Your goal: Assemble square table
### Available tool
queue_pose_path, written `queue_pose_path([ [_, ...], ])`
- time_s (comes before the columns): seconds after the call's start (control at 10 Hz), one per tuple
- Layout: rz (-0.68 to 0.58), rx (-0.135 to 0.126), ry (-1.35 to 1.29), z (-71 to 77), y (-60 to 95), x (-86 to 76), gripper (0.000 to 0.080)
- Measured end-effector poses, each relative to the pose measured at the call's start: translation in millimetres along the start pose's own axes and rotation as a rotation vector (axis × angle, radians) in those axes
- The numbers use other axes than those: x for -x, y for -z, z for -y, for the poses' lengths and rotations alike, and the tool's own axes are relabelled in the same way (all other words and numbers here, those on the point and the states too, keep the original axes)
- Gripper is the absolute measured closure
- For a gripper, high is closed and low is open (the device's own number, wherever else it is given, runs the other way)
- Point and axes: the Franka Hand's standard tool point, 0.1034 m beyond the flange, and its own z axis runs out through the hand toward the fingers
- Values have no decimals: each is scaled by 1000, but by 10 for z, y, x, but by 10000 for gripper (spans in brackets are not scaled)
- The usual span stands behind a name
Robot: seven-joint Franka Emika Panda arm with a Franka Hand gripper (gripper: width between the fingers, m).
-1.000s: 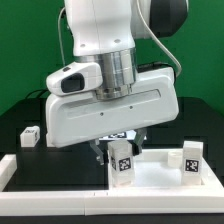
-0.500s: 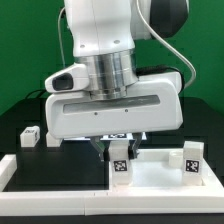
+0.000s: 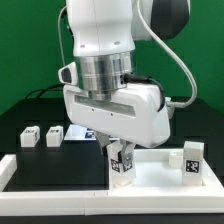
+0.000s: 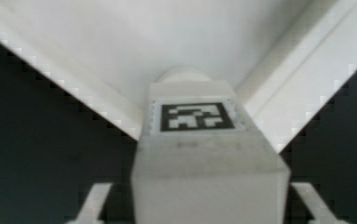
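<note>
Leg [image 3: 122, 163], clamped between the narrowed fingers of my hand [image 3: 120, 154], stands straight below it, long axis upright, on the white square slab [image 3: 160, 174] at its corner on the exterior view's left, so I reckon the next move is to let go of the leg.

The arm's bulky wrist [image 3: 115, 100] covers most of the gripper [image 3: 117, 152] in the exterior view, but its fingers show below, closed on the leg. It hides also the top of the leg [image 3: 121, 163] under it and part of the tabletop [image 3: 160, 173]. In the wrist view the fingers [image 4: 97, 205] are cut by the edge (only two pale strips show); whether they touch the blurred leg cannot be told. The outer loose leg [image 3: 28, 135] and the inner loose leg [image 3: 53, 133] are too small for reading what is printed on them.
</note>
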Motion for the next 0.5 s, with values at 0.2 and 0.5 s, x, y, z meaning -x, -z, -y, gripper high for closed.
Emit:
queue_pose_path([
  [0.2,20,-1,-189,-20,2,2,509],
  [0.5,23,4,-467,-28,-2,33,509],
])
